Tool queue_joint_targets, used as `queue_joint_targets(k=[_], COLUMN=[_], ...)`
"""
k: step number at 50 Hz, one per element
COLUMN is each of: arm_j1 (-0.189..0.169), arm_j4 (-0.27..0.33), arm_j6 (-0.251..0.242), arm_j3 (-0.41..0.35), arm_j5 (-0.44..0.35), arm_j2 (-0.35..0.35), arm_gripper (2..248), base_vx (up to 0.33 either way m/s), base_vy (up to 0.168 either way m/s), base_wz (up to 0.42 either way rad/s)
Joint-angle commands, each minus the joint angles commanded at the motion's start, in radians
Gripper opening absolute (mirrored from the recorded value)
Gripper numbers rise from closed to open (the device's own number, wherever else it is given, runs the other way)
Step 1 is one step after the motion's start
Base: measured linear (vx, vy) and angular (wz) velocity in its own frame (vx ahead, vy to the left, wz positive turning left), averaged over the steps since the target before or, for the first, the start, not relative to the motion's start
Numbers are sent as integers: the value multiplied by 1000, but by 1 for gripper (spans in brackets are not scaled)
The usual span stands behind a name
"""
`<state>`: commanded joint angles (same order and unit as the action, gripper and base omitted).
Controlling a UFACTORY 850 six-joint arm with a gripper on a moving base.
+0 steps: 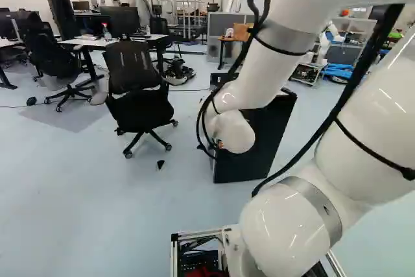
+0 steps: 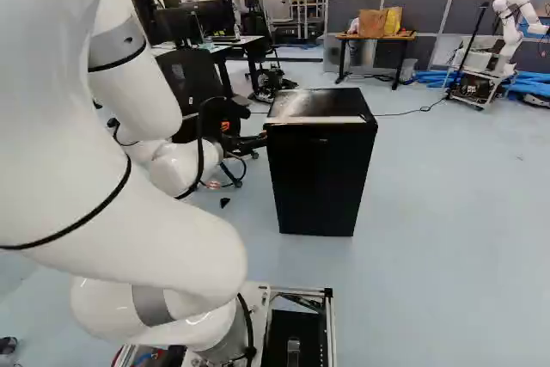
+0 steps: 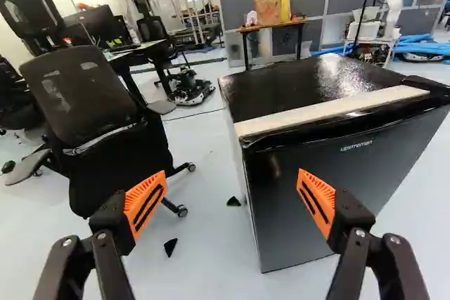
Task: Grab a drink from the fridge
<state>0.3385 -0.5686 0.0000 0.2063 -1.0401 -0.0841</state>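
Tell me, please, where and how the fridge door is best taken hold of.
I would grip its upright edge near the top, coming from the office chair's side. The dark cap at the opposite top corner looks like a hinge cover, so this edge probably swings free; the flat front offers little to pinch.

White arm [image 1: 256,63], grey bands, black cables.

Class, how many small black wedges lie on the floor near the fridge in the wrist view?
2: one wedge close beside the fridge, the other wedge farther from it. More may be hidden behind the fridge.
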Motion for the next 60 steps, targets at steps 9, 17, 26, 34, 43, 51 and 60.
queue_joint_targets(k=[9,17,26,34,43,51,60], arm_j1=[28,53,81,105,128,143,154], arm_j4=[-68,-128,-189,-240,-297,-345,-400], arm_j6=[0,0,0,0,0,0,0], arm_j3=[30,56,80,98,117,136,163], arm_j5=[-25,-48,-84,-121,-163,-194,-220], arm_j2=[58,108,158,200,245,286,337], arm_gripper=[247,247,247,247,247,247,247], base_vx=[0,0,0,0,0,0,0], base_vy=[0,0,0,0,0,0,0], base_wz=[0,0,0,0,0,0,0])
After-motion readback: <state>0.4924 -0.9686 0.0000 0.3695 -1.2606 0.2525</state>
